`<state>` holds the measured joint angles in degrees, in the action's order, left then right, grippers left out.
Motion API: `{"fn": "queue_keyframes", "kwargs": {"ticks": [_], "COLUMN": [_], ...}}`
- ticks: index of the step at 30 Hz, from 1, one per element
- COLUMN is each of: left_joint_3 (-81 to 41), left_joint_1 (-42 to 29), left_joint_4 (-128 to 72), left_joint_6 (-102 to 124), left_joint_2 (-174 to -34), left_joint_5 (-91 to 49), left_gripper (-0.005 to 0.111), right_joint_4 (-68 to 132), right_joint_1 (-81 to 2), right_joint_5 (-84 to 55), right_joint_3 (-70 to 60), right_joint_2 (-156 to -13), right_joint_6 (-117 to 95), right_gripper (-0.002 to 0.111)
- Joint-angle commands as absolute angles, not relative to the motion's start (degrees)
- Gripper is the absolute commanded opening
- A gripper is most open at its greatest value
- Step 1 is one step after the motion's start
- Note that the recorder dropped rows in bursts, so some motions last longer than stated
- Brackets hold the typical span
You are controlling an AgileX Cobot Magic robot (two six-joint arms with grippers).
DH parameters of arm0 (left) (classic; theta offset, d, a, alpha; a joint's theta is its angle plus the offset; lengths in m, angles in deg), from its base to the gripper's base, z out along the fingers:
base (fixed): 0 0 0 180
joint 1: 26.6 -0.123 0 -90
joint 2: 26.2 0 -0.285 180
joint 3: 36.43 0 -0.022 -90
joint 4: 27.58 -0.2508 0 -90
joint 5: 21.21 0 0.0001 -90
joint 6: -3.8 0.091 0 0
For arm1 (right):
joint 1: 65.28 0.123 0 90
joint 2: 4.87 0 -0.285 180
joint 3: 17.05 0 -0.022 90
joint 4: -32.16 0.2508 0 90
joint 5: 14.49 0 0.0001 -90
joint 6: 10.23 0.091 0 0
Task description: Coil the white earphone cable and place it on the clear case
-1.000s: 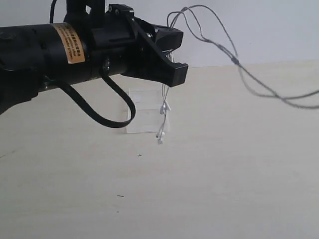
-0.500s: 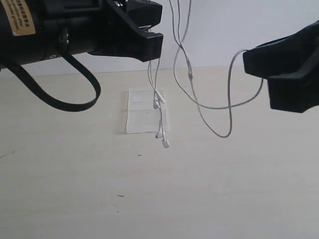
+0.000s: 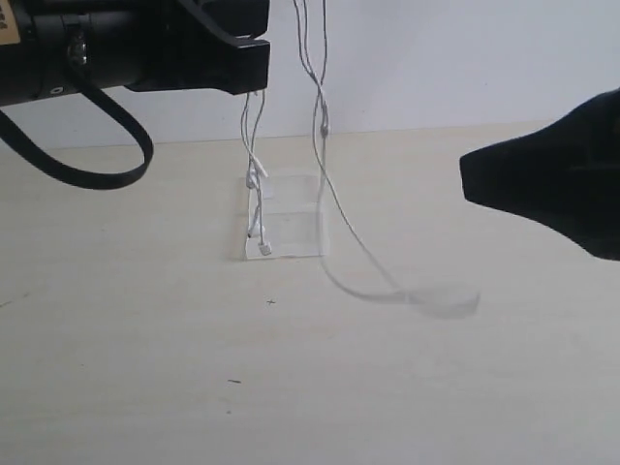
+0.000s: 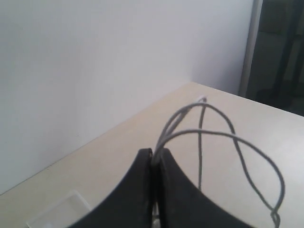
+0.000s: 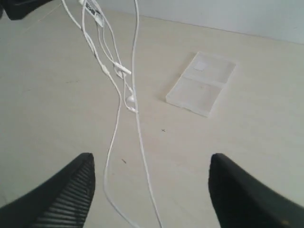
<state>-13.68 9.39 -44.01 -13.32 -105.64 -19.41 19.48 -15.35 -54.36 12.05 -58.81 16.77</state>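
Observation:
My left gripper (image 3: pixel 250 66) is high at the upper left, shut on the white earphone cable (image 3: pixel 321 145). In the left wrist view its fingers (image 4: pixel 142 180) pinch the cable (image 4: pixel 199 133), which loops out beyond them. The cable hangs in several strands. Its small white ends (image 3: pixel 260 244) dangle over the clear case (image 3: pixel 291 225), and a blurred loop (image 3: pixel 426 295) sags in the air above the table. My right gripper (image 3: pixel 484 179) is to the right of the cable, open and empty. In the right wrist view the cable (image 5: pixel 116 99) hangs ahead of the open gripper (image 5: pixel 152 190), with the clear case (image 5: pixel 202 83) beyond.
A pale wooden table (image 3: pixel 145 368) stretches to a white wall (image 3: pixel 436 58) behind. A thick black robot cable (image 3: pixel 97 174) droops under the left arm. Small dark specks (image 3: pixel 233 381) mark the table.
The right gripper has come away from the cable and moved down. The freed loop has dropped toward the table. The left gripper has shifted left, carrying the earbud ends over the case.

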Motion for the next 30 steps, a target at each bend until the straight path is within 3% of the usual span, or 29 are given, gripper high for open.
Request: {"fn": "queue_keyframes", "kwargs": {"ticks": [1, 20, 30], "left_joint_3": [-14.0, -14.0, -14.0], "left_joint_1": [9.3, 9.3, 9.3], "left_joint_4": [-43.8, -43.6, -44.2], "left_joint_6": [-14.6, -17.6, -17.2], "left_joint_2": [-105.1, -103.9, -101.6], "left_joint_5": [-17.9, -18.1, -18.1], "left_gripper": [0.0, 0.0, 0.0], "right_joint_4": [26.3, 27.3, 39.6], "right_joint_1": [-15.3, -15.3, -15.3], "right_joint_5": [-53.2, -50.9, -46.0], "right_joint_3": [11.8, 11.8, 11.8], "right_joint_2": [-60.0, -61.6, -62.2], "right_joint_6": [15.6, 6.6, -12.3], "right_gripper": [0.07, 0.069, 0.073]}}
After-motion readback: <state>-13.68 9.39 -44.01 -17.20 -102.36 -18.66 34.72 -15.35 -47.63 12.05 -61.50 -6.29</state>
